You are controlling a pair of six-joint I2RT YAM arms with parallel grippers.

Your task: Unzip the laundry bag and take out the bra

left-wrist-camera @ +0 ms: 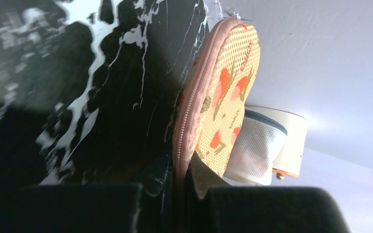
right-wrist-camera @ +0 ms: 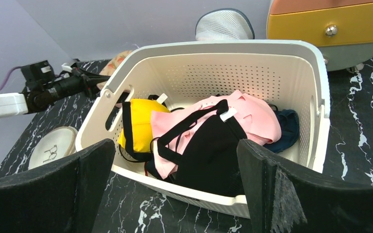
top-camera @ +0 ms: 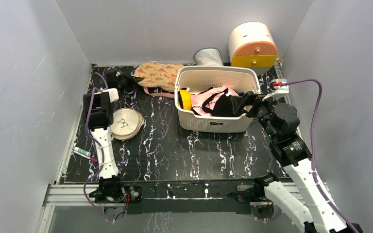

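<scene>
1. Along the far edge of the bench, left of its middle, the laundry bag lies flat, its right lobe just beside the white basket. The zip along the pink edging looks closed. The bra does not show anywhere and is judged to be inside the pouch.
2. At the bag's left end the left tool is clenched on the pink zip edge. The left wrist view shows the seam running down between the dark fingers. Whether the pull tab itself is caught, or only fabric, is hidden.
3. To do this step well, the pull should follow the curve of the zip around the lobe, low and close to the bench, rather than lifting. The pouch is light and nothing pins it, so it may slide along with the tool instead of opening. If it does, the grip probably missed the tab and should be retaken.
4. The left arm is stretched far forward along the left edge of the bench. Its wrist is turned so the tool points right, toward the bag, and sits low over the surface.
5. The right tool is released, jaws wide, at the basket's right end. It faces the black and pink garments inside, well apart from the bag. It would have to cross over the basket to steady the pouch.
</scene>
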